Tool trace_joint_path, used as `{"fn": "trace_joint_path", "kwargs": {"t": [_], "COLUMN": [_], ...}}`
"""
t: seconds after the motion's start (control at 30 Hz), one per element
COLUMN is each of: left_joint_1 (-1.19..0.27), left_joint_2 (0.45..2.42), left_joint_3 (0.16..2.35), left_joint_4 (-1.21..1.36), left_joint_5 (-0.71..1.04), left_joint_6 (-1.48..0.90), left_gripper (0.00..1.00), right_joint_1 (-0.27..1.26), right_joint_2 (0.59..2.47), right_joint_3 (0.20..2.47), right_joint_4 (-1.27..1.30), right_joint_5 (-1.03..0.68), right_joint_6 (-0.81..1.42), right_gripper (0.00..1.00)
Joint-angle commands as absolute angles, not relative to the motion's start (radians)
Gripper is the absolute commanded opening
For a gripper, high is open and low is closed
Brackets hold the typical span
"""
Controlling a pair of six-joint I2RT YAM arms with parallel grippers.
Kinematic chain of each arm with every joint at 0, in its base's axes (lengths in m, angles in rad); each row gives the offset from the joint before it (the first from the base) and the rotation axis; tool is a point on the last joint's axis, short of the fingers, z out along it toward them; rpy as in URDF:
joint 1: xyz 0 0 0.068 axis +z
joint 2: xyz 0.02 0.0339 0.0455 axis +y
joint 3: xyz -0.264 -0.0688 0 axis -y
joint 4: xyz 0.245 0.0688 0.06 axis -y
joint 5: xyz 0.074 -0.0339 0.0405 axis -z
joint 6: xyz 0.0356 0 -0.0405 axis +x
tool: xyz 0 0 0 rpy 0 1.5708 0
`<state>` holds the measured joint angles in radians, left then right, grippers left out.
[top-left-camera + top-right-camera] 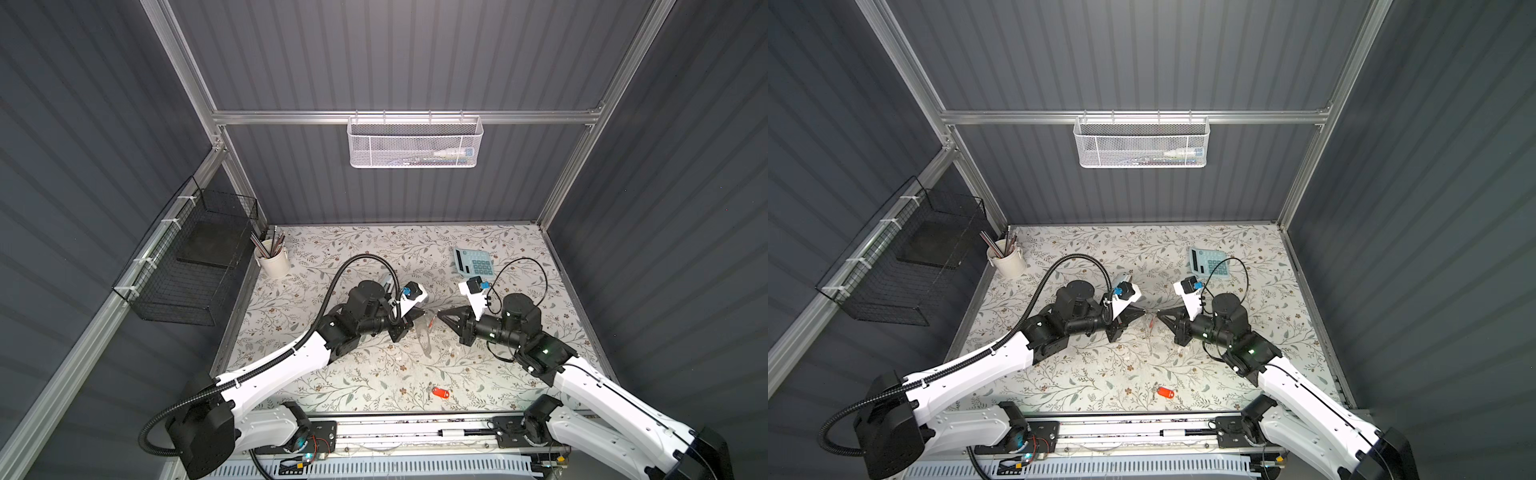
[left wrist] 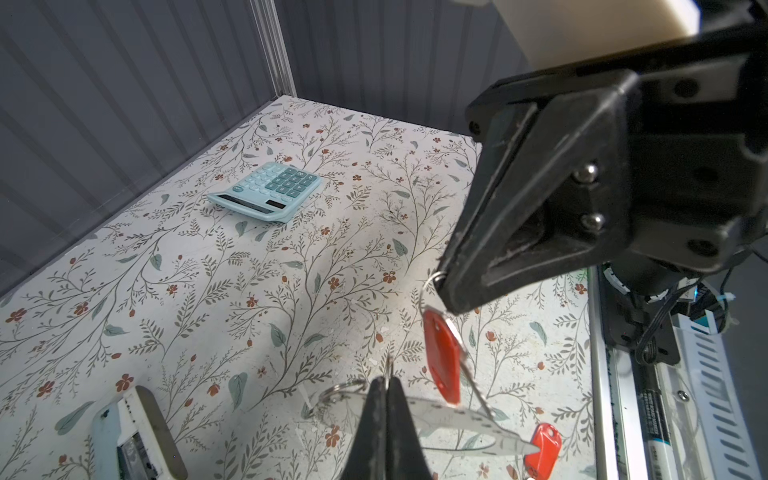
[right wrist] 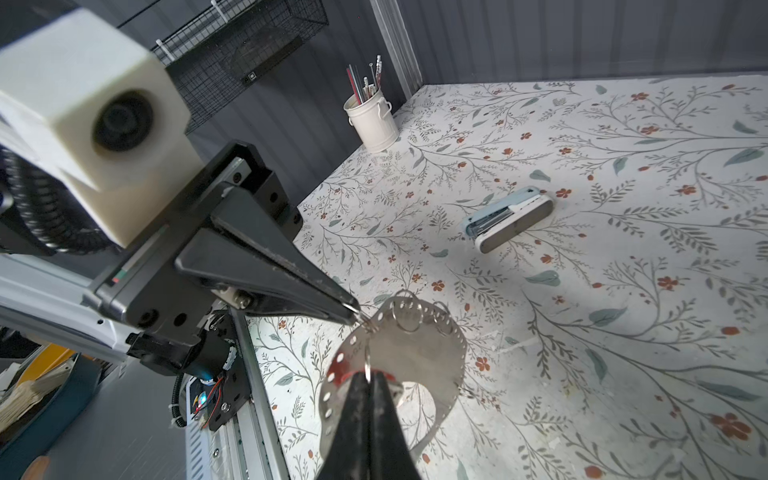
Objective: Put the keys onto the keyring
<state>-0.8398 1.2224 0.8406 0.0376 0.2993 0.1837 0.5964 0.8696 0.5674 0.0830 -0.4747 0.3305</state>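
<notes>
The keyring (image 1: 424, 334) (image 1: 1148, 334), a thin gray plate with holes along its rim, hangs above the table between my two grippers. My left gripper (image 1: 422, 311) (image 1: 1143, 311) (image 2: 387, 380) is shut on a small wire ring at the plate's (image 2: 451, 419) (image 3: 415, 353) rim. My right gripper (image 1: 439, 312) (image 1: 1159, 312) (image 3: 369, 376) is shut on the metal loop of one red key (image 2: 442, 359) (image 1: 431, 321), which dangles right beside the plate. Whether that loop passes through a hole I cannot tell. A second red key (image 1: 440, 392) (image 1: 1165, 392) (image 2: 542, 446) lies on the table near the front edge.
A pale blue calculator (image 1: 473, 261) (image 2: 266, 191) lies at the back right. A pale blue stapler (image 3: 511, 220) (image 2: 129, 432) lies behind the left arm. A white pencil cup (image 1: 272, 259) (image 3: 372, 120) stands at the back left, below a black wire basket (image 1: 187, 270).
</notes>
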Motion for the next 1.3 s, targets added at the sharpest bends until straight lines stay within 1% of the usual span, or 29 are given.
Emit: {"fn": "trace_joint_path", "kwargs": {"t": [0.0, 0.33, 0.97, 1.27], "left_joint_1": [-0.849, -0.851, -0.856, -0.856], "left_joint_2": [1.226, 1.223, 1.213, 1.206], "left_joint_3": [0.877, 0.878, 0.877, 0.871], "left_joint_4": [0.037, 0.037, 0.041, 0.058], "left_joint_5": [0.322, 0.353, 0.355, 0.336], "left_joint_6": [0.199, 0.198, 0.194, 0.174], "left_gripper": [0.00, 0.00, 0.00, 0.00], "right_joint_1": [0.611, 0.635, 0.652, 0.654], "right_joint_2": [0.881, 0.920, 0.968, 0.938], "right_joint_3": [0.600, 0.628, 0.652, 0.627], "right_joint_4": [0.092, 0.094, 0.047, 0.031], "right_joint_5": [-0.498, -0.505, -0.433, -0.431], "right_joint_6": [0.309, 0.298, 0.273, 0.280], "right_gripper": [0.00, 0.00, 0.00, 0.00]}}
